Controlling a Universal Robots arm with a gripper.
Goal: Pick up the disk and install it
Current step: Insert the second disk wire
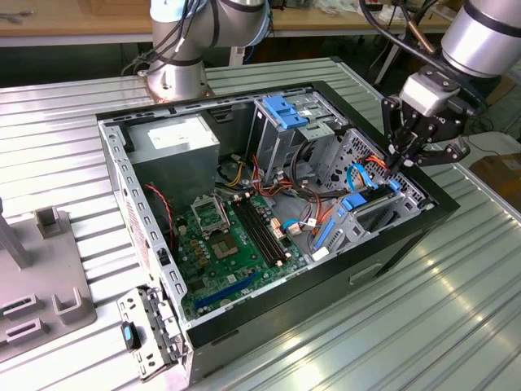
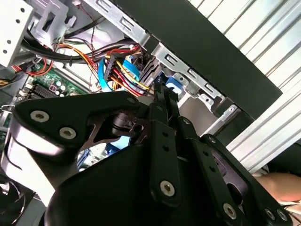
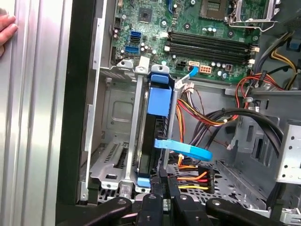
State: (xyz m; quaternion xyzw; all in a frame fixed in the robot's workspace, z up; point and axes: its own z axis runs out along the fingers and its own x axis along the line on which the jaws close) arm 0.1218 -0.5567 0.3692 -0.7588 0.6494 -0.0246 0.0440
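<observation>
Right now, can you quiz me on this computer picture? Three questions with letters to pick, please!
1. Where is the gripper?
A. Over the table, outside the case
B. Over the drive cage, at the exterior view's right end of the case
C. Over the green board

2. What colour is the frame on the disk?
A. Blue
B. Red
C. Yellow

3. How is the computer case?
A. Shut with its cover on
B. Tipped upside down
C. Open, with its insides showing

Answers:
1 B: the gripper hangs above the drive cage.
2 A: the disk stands on edge in the cage with blue plastic along it.
3 C: the computer case has no cover on top, and the green board is in plain sight.
</observation>
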